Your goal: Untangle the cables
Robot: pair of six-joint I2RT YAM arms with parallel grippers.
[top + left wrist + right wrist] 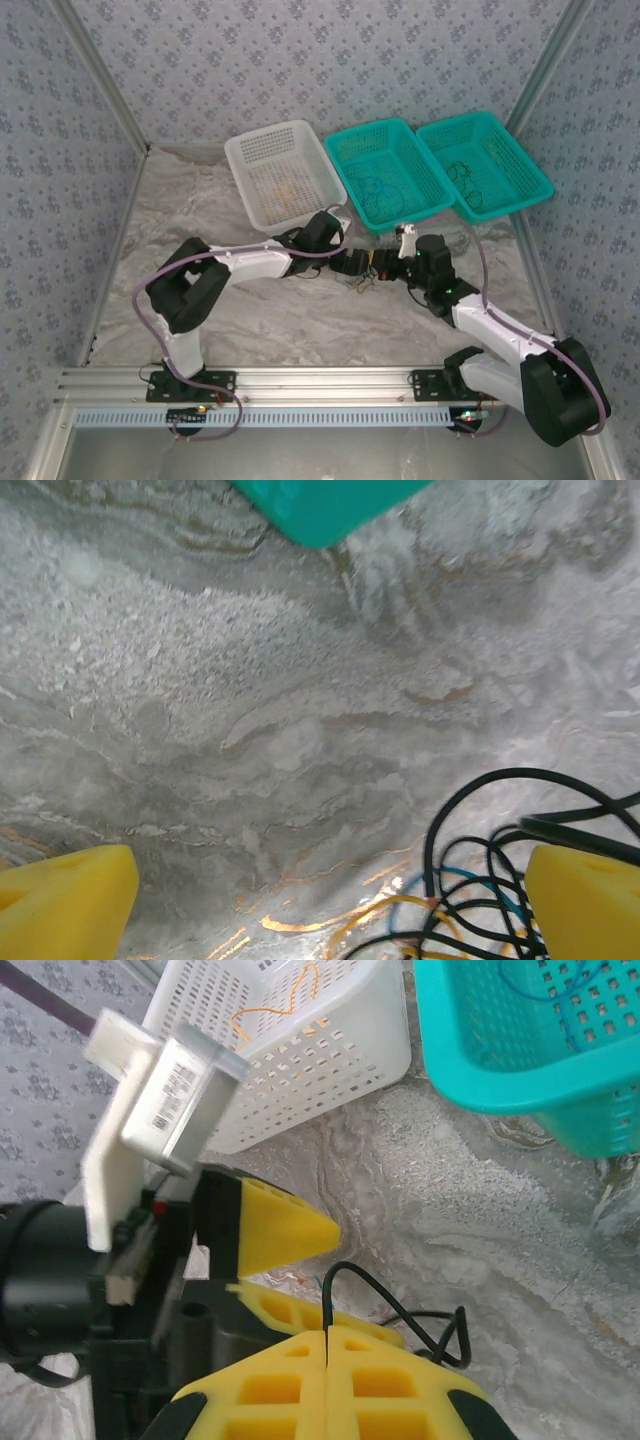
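cables (480, 900) sit pinched in right gripper (327, 1345), beside left gripper (325, 905).

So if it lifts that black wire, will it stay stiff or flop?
Probably floppy: the black wire curls in loose loops beside the shut right end effector. Likely light, being thin. The cables interlace, so others may drag along.

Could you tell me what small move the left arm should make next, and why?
Probably slide the left gripper over the cables and close: its jaws stand open, the clump off to one side, while the right gripper pinches a black strand.
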